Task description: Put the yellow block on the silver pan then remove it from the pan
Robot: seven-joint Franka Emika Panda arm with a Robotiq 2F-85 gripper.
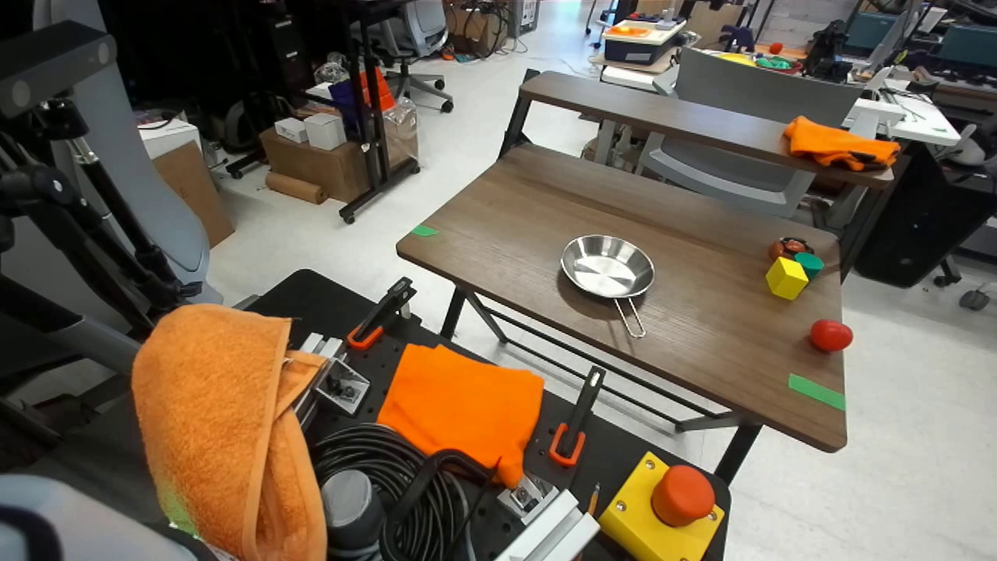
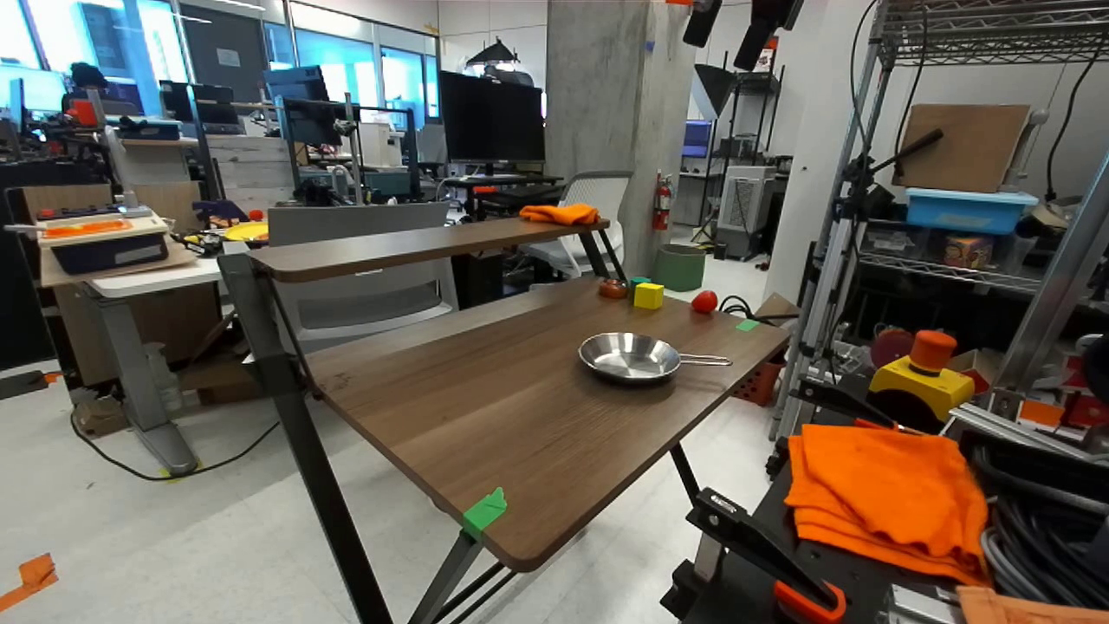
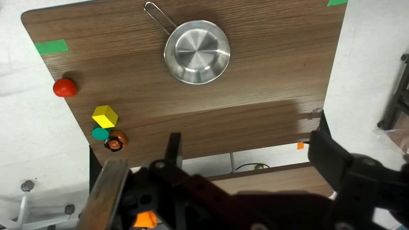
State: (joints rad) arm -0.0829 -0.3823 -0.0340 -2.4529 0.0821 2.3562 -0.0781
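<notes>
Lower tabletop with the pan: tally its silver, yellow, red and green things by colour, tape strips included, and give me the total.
Silver: 1 (pan)
Yellow: 1 (block)
Red: 1 (round object)
Green: 3 (small piece, two tape strips)
Total: 6

In an exterior view, a camera above a black platform (image 1: 304, 294) looks down across the brown surface (image 1: 483, 214); in an exterior view, a lens just off a corner with green tape (image 2: 483, 513) looks along the surface at a shallow slant. The wrist view, close behind the claw (image 3: 245, 139), faces almost straight down. All three share the silver pan (image 3: 197, 52).
</notes>
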